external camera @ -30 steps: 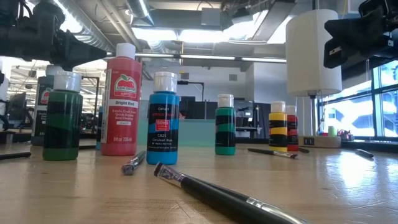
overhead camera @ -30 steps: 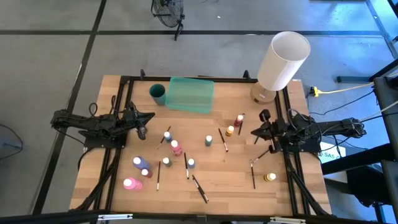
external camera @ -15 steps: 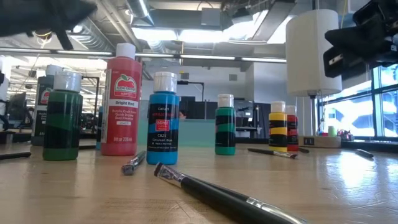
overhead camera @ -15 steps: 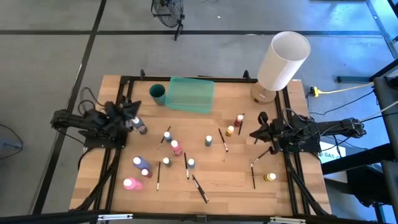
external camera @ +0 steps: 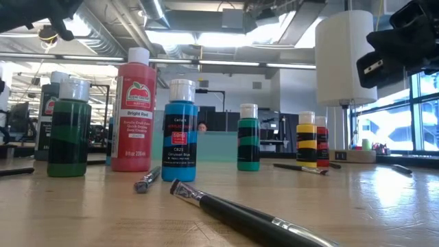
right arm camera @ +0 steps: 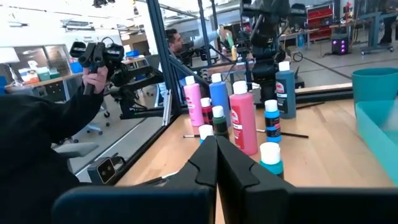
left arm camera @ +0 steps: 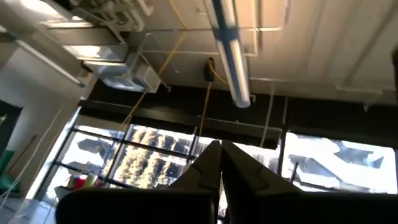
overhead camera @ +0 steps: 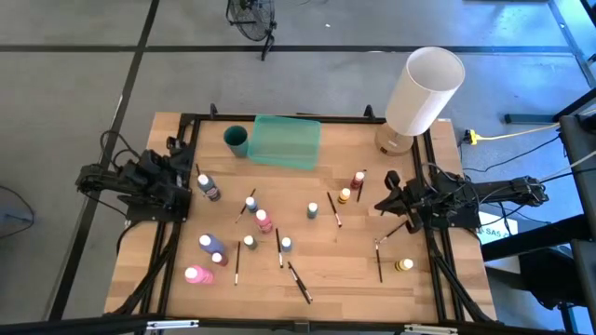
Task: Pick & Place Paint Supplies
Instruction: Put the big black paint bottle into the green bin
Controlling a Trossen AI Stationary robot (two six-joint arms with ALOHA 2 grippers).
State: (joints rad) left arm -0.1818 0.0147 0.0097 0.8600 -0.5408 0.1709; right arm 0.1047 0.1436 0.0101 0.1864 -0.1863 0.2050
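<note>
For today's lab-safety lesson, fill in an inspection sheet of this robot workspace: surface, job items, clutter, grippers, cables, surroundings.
Surface: wooden table, dark frame around it.
Job's things: paint bottles and paintbrushes scattered mid-table; none in the green tray.
Clutter: teal cup beside the tray; white lamp at the far right corner.
Grippers: left gripper shut, pointing at the ceiling; right gripper shut, empty, at the right edge.
Cables: yellow cable on the floor.
Surroundings: a person holding a controller.
</note>
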